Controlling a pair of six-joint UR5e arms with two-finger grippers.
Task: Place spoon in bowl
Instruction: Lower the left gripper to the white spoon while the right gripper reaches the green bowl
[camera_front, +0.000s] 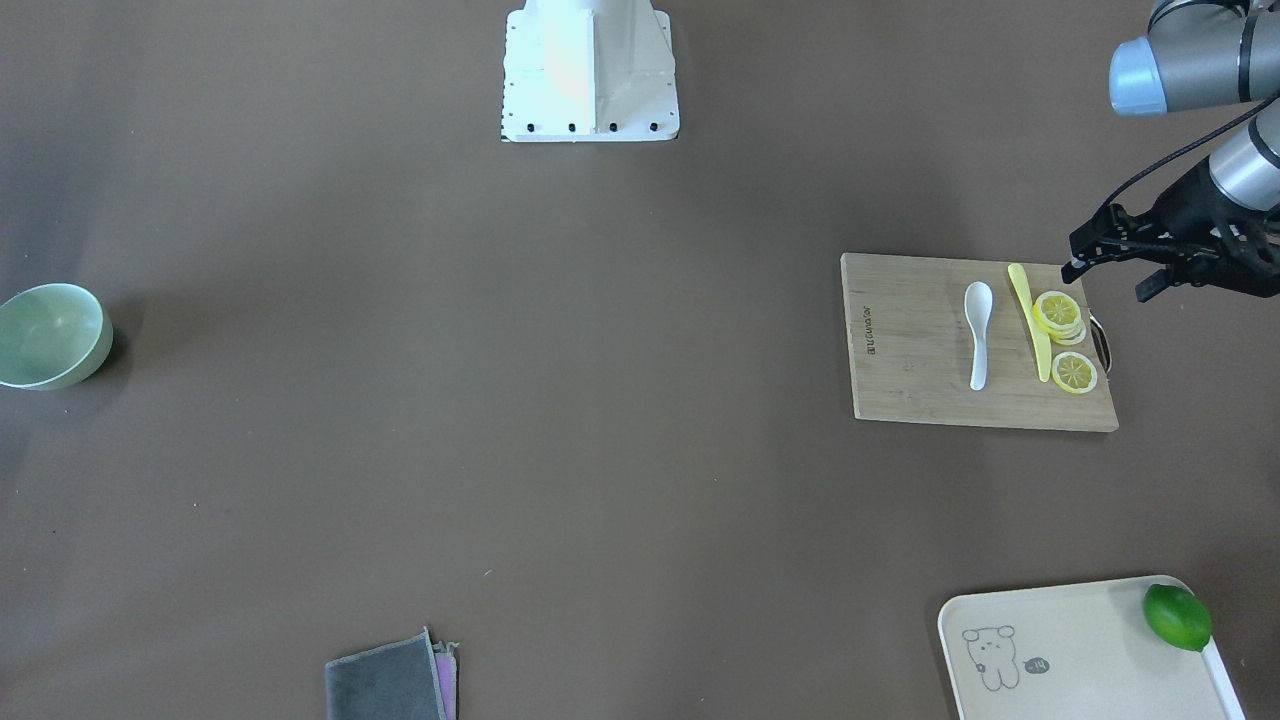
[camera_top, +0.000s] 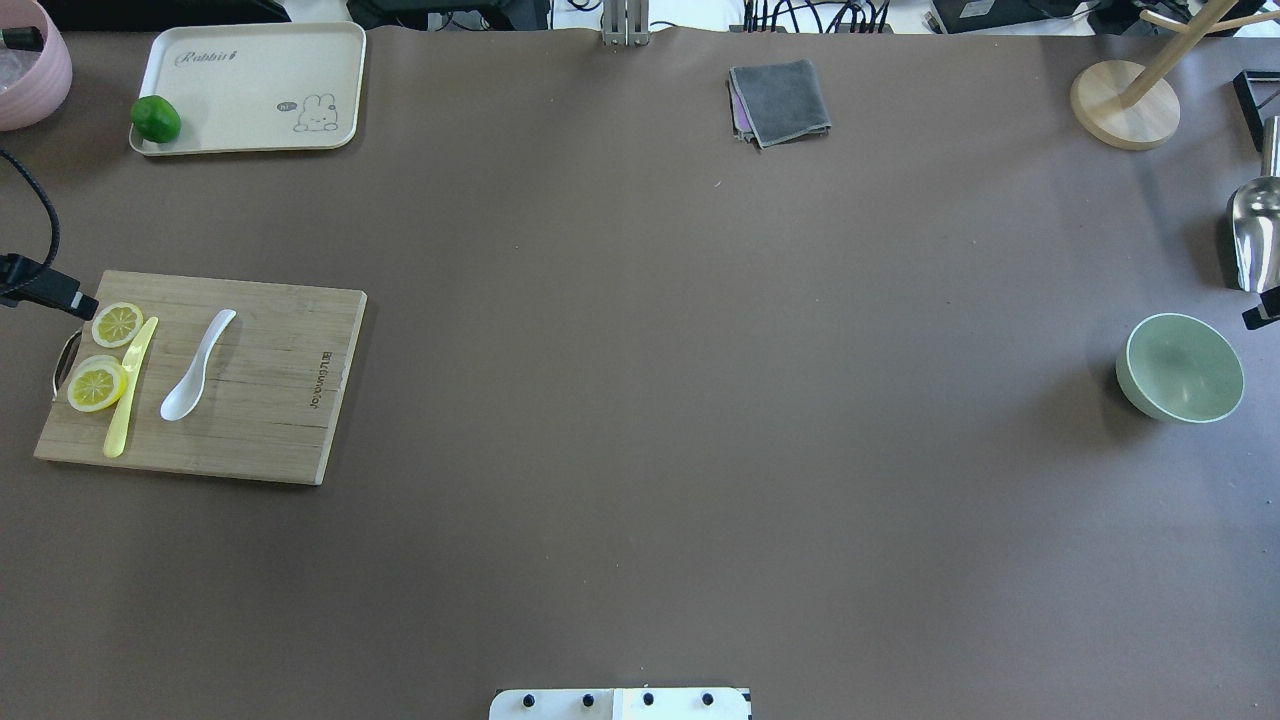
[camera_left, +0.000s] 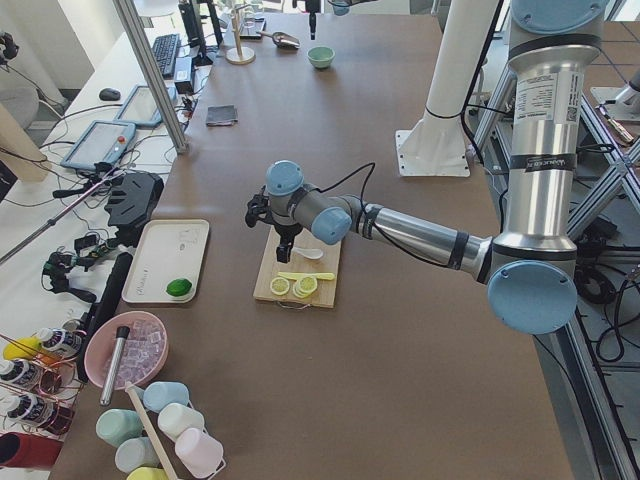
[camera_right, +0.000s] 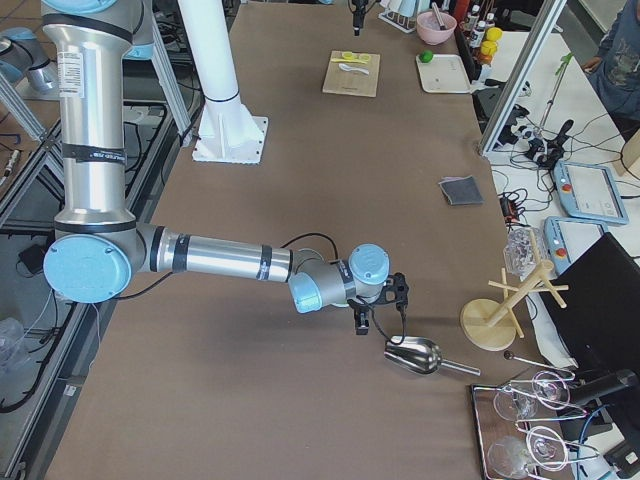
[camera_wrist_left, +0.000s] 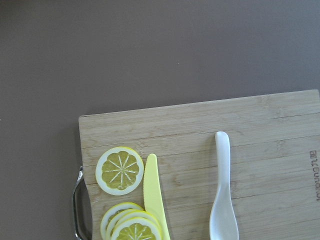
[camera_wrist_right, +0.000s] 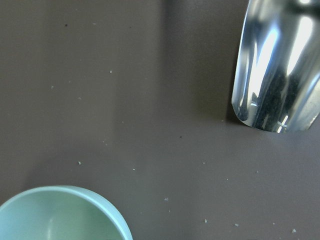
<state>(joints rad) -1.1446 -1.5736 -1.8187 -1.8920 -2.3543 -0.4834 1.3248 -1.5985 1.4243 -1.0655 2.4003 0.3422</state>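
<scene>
The white spoon (camera_front: 978, 345) lies on a wooden cutting board (camera_front: 920, 385), scoop toward the robot; it also shows in the overhead view (camera_top: 195, 368) and the left wrist view (camera_wrist_left: 222, 200). The mint-green bowl (camera_top: 1183, 366) stands empty and upright at the table's far other end, also in the front view (camera_front: 50, 335); its rim shows in the right wrist view (camera_wrist_right: 60, 215). My left gripper (camera_front: 1108, 278) hovers open and empty by the board's handle corner, beside the lemon slices and apart from the spoon. My right gripper (camera_right: 360, 322) hangs beside the bowl; it is open.
A yellow knife (camera_front: 1030, 320) and lemon slices (camera_front: 1060, 315) lie next to the spoon. A cream tray (camera_top: 250, 90) holds a lime (camera_top: 156, 119). A grey cloth (camera_top: 780, 100), a metal scoop (camera_top: 1255, 235), a wooden stand (camera_top: 1125, 100) and a pink bowl (camera_top: 25, 70) sit along the edges.
</scene>
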